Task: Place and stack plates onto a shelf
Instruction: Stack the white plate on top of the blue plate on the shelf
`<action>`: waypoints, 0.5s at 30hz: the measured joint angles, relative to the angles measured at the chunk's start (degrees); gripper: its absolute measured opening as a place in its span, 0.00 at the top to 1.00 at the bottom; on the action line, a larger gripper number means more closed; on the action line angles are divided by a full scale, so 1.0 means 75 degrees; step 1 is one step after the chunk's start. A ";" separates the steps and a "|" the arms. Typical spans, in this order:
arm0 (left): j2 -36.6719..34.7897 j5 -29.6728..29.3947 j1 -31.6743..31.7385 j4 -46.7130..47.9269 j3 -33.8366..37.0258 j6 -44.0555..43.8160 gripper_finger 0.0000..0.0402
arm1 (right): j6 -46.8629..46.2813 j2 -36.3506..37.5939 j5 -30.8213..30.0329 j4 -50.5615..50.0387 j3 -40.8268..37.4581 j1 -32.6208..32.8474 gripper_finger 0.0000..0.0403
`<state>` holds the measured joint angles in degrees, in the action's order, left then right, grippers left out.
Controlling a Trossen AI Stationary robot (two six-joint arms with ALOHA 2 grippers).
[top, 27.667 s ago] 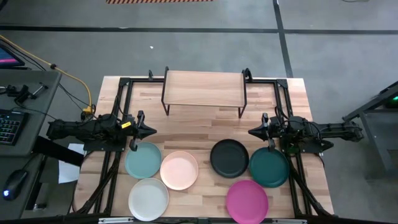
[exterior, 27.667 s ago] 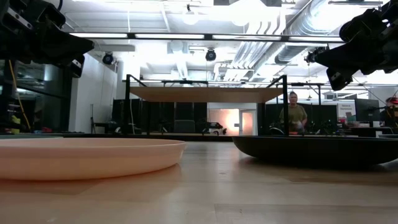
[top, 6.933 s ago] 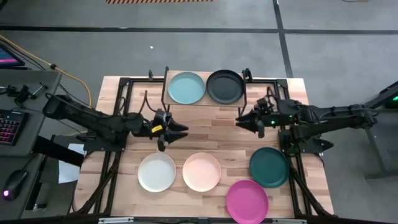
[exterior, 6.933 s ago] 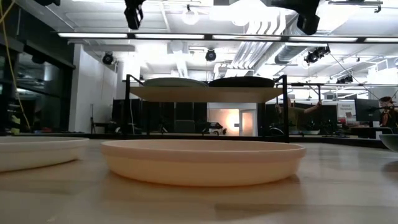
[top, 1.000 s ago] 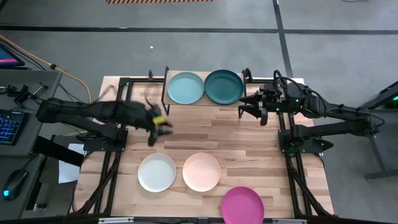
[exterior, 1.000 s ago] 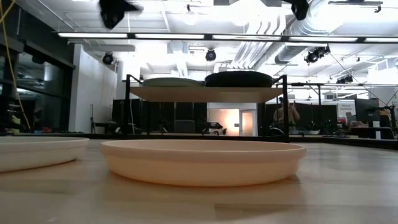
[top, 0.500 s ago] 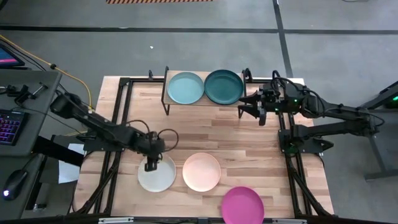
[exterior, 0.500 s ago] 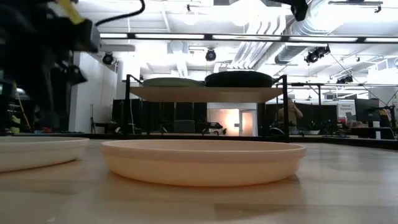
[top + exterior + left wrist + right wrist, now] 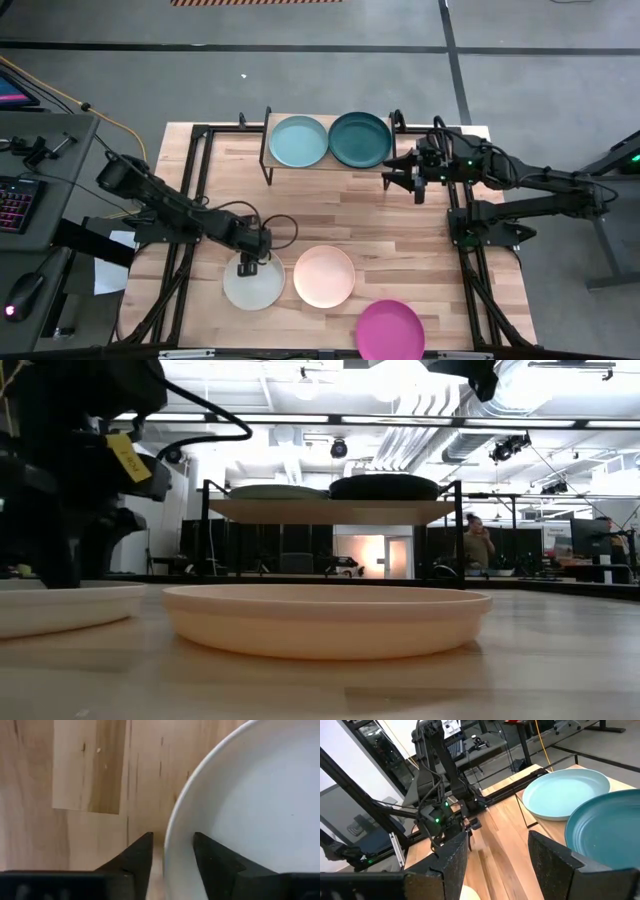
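Observation:
The white plate [image 9: 253,287] lies on the table at the near left, with the peach-pink plate [image 9: 324,275] to its right and the magenta plate [image 9: 390,328] at the near edge. My left gripper [image 9: 247,266] is open, low over the white plate's far rim [image 9: 170,845], one finger outside the rim and one over the plate's inside. The light teal plate [image 9: 299,141] and the dark teal plate [image 9: 360,139] sit on the shelf [image 9: 276,165]. The black plate is hidden under the dark teal one. My right gripper [image 9: 400,179] is open and empty beside the shelf's right end.
Black arm frames run along the table's left and right sides [image 9: 190,170]. Bare tabletop [image 9: 330,205] lies between the shelf and the near plates. A desk with a keyboard [image 9: 15,200] stands left of the table. A person [image 9: 478,545] shows far behind in the low view.
My left gripper has swung from mid-table toward the near edge and come down, pointing downward, over the white plate's far rim. My right gripper has risen to beside the shelf. The light teal, dark teal and black plates have moved from the table onto the shelf, and the white and peach-pink plates have shifted on the table.

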<state>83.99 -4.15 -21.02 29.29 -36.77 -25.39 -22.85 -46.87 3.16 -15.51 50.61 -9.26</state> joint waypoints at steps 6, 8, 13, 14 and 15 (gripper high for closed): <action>-0.0106 -0.0167 0.0204 0.0073 -0.0086 -0.0152 0.96 | -0.0003 0.0000 0.0000 -0.0029 0.0000 0.0000 0.53; -0.0239 -0.0243 0.0380 0.0098 -0.0091 -0.0471 0.97 | -0.0003 0.0000 0.0001 -0.0029 0.0000 0.0000 0.53; -0.0783 -0.0479 0.0782 0.0301 -0.0090 -0.0710 0.99 | -0.0003 0.0000 0.0003 -0.0038 0.0000 0.0000 0.53; -0.0910 -0.0522 0.0857 0.0353 -0.0091 -0.0735 0.99 | -0.0003 0.0000 0.0000 -0.0069 0.0000 0.0000 0.53; -0.1049 -0.0550 0.0934 0.0419 -0.0090 -0.0734 0.99 | -0.0001 0.0000 0.0003 -0.0090 0.0000 0.0000 0.53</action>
<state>76.12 -8.27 -14.01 32.44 -37.44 -30.89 -22.86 -46.87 3.18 -16.19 50.61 -9.26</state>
